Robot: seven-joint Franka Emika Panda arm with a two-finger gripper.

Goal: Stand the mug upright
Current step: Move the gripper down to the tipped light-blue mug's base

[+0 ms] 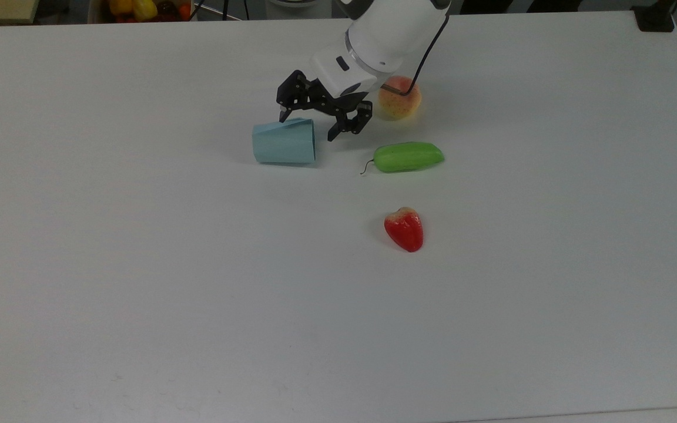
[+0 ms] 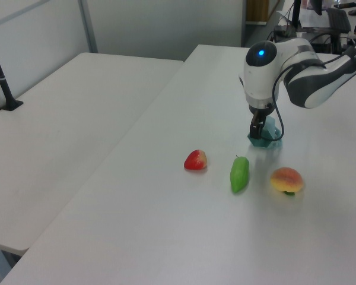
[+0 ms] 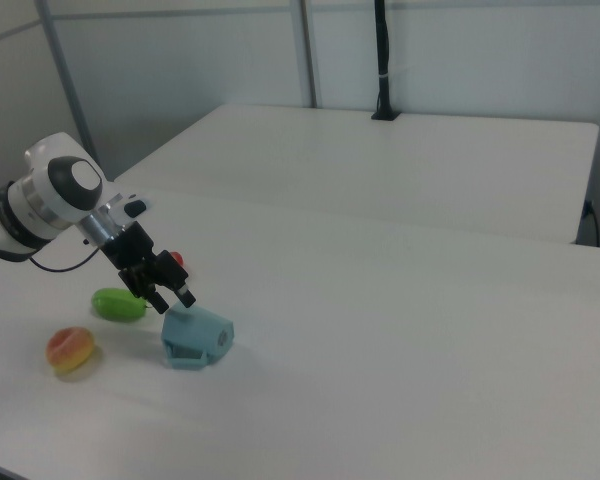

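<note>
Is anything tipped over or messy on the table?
Yes, the pale blue mug is lying on its side instead of standing up, with its open end toward the top view's right. The open pincer is right at that end. The peach, cucumber and strawberry just lie on the table, nothing spilled.

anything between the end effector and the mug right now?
Nothing visible. The open end effector sits right at the wide rim end of the mug, which lies on its side. The cucumber and peach lie off to the top view's right, apart from the mug.
</note>
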